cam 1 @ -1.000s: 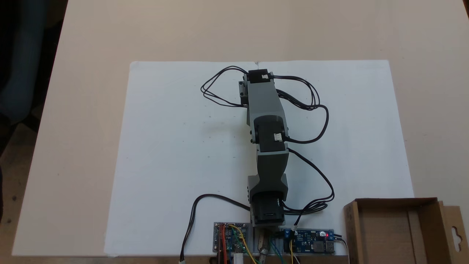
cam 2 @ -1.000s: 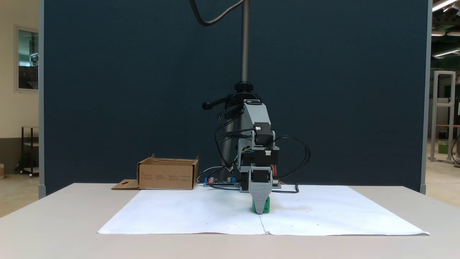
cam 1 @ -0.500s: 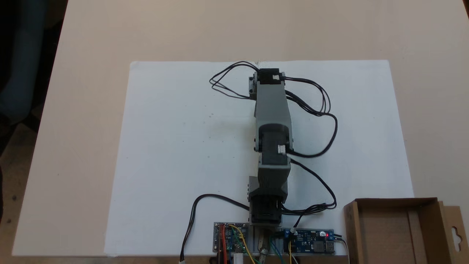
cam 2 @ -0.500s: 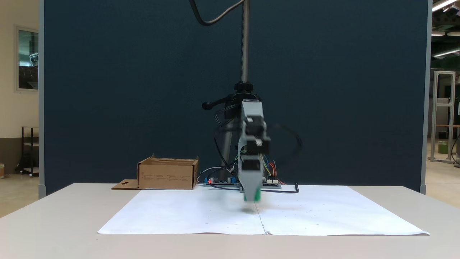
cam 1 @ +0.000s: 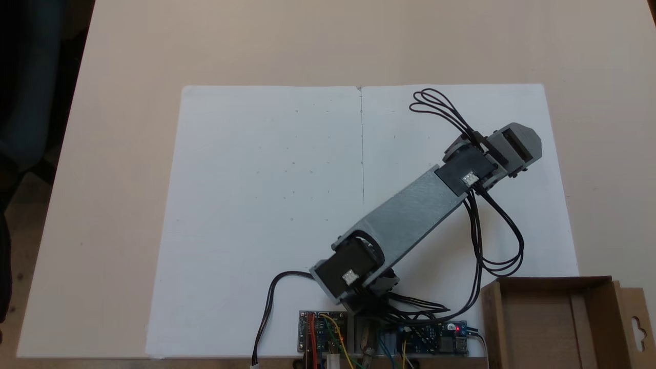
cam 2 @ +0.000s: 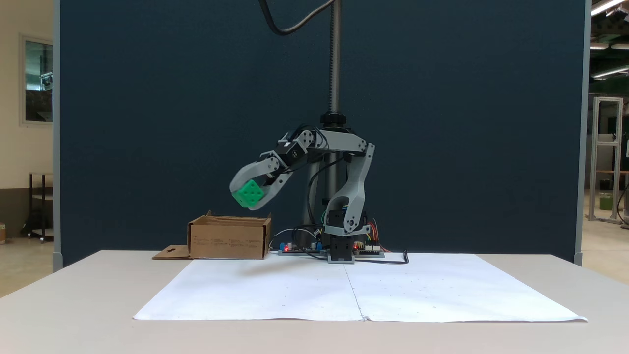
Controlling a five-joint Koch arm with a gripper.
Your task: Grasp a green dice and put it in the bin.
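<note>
1. Table (cam 2: 73,314): a beige surface well below the gripper in both fixed views.
2. Paper sheet (cam 1: 256,205): white, lies flat on the table, creased down its middle. In the side-on fixed view it lies well below the gripper; in the top-down fixed view the gripper is seen over its right part.
3. Arm (cam 1: 410,212): grey links with black motors. In the top-down fixed view it reaches from the base at the bottom edge diagonally up and to the right; loose black cables hang beside it.
4. Bin (cam 2: 229,239): a brown cardboard box, open at the top. In the side-on fixed view it stands on the table below the gripper and slightly to its left, apart from it. In the top-down fixed view (cam 1: 551,323) it sits at the lower right corner, below the gripper.
5. Gripper (cam 2: 249,194): raised in the air, its two grey jaws clamped on the green dice.
6. Green dice (cam 2: 248,193): held between the jaws, clear of the table, above the bin's right part in the side-on fixed view.
</note>
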